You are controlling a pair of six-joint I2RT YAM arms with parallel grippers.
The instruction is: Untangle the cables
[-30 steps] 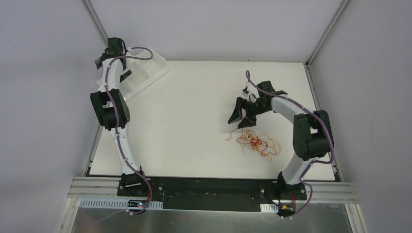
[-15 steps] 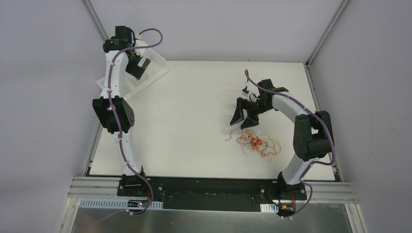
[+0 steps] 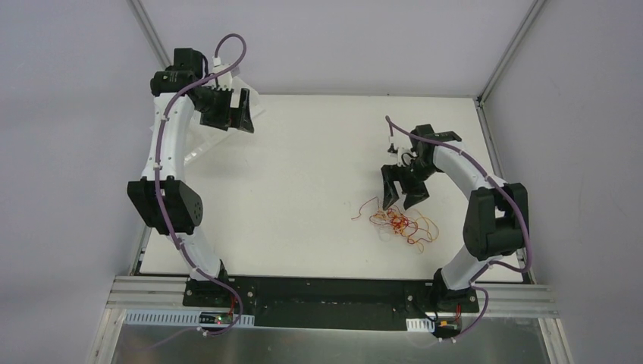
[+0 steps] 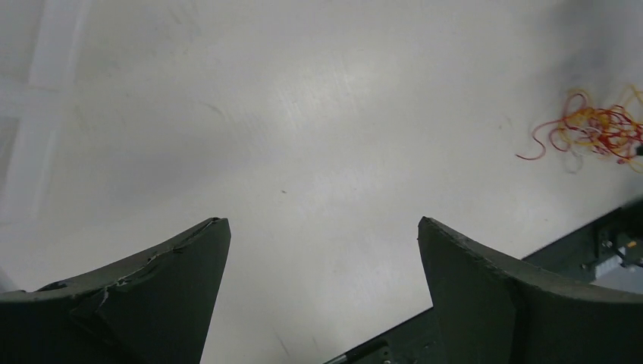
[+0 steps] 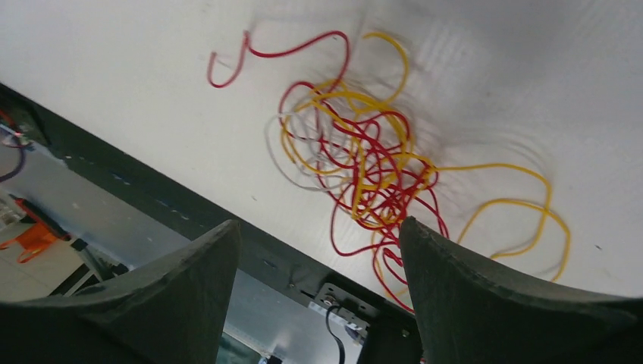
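Overhead plus wrist views; shared cables (image 3: 397, 223)

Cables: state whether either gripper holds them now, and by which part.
Nothing is held. The right gripper has its jaws open beside the cables, gripping no strand; the left gripper is open and empty, far from them.

You have the cables (image 3: 398, 224) lying in one tangle on the tabletop (image 3: 303, 167), right of centre and toward the near edge, with a loose end trailing off to its left. The right gripper (image 3: 400, 203) hangs just behind the tangle, over its far edge. The left gripper (image 3: 227, 123) is well apart from both, over the far left corner of the tabletop.
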